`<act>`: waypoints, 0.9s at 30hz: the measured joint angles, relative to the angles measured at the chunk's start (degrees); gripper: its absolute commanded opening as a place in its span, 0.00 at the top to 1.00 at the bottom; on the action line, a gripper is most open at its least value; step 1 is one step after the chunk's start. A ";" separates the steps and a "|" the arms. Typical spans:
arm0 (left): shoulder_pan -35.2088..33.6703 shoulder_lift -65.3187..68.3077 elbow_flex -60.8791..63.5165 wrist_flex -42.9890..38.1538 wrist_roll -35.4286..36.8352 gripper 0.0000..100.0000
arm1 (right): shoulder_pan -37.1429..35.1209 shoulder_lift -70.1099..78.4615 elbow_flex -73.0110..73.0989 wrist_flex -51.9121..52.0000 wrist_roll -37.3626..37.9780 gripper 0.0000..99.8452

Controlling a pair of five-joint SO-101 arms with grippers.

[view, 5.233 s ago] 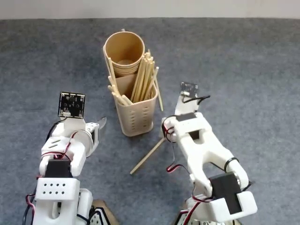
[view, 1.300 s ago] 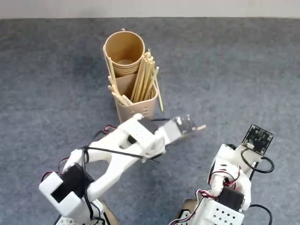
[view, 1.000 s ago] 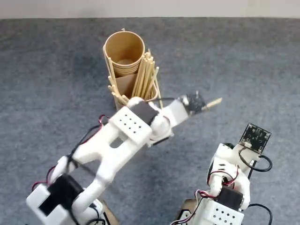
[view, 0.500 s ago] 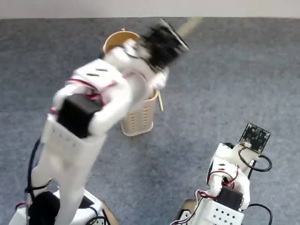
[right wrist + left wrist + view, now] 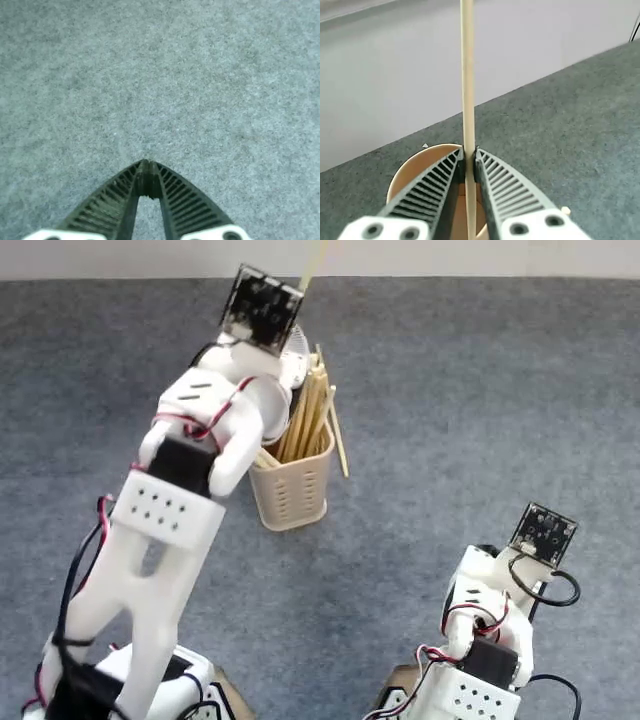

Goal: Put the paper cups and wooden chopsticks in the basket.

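My left gripper [image 5: 469,152] is shut on a single wooden chopstick [image 5: 466,75], which stands upright between the jaws. Just below the fingertips lies the open mouth of a tan paper cup [image 5: 404,167]. In the high view the left arm stretches over the beige basket [image 5: 292,492], and the held chopstick [image 5: 312,265] pokes out past the wrist camera. A bundle of chopsticks [image 5: 308,412] stands in the basket. My right gripper [image 5: 145,174] is shut on nothing, just above bare carpet, with its arm [image 5: 497,612] folded at the near right.
One chopstick [image 5: 340,445] leans along the basket's right outer side. Grey carpet [image 5: 480,400] covers the whole table, with a pale wall strip at the far edge.
The left arm picked the loose chopstick off the carpet near the basket and swung it up over the basket. The right arm pulled back to the near right and has kept still since.
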 measured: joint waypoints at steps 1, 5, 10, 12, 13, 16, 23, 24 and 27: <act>0.00 -1.58 1.58 -0.70 0.09 1.00 | 0.00 0.00 0.00 0.00 0.00 0.99; 0.00 -9.49 7.47 -1.05 0.44 1.00 | 0.00 0.00 0.00 0.00 0.00 0.99; 0.35 -15.12 8.53 -0.53 0.62 1.00 | 0.00 0.00 0.00 0.00 0.00 0.99; 0.26 -15.47 8.53 -0.53 0.62 1.00 | 0.00 0.00 0.00 0.00 0.00 0.99; 0.18 -15.47 8.53 -0.53 0.62 1.00 | 0.00 0.00 0.00 0.00 0.00 0.99; 0.18 -15.47 8.53 -0.53 0.62 1.00 | 0.00 0.00 0.00 0.00 0.00 0.99; 0.26 -15.47 14.15 -0.53 0.53 0.98 | 0.00 0.00 0.00 0.00 0.00 0.99; 0.26 -15.47 14.95 -0.53 0.53 0.95 | 0.00 0.00 0.00 0.00 0.00 0.99; 0.26 -15.47 17.14 -0.70 0.53 0.86 | 0.00 0.00 0.00 0.00 0.00 0.99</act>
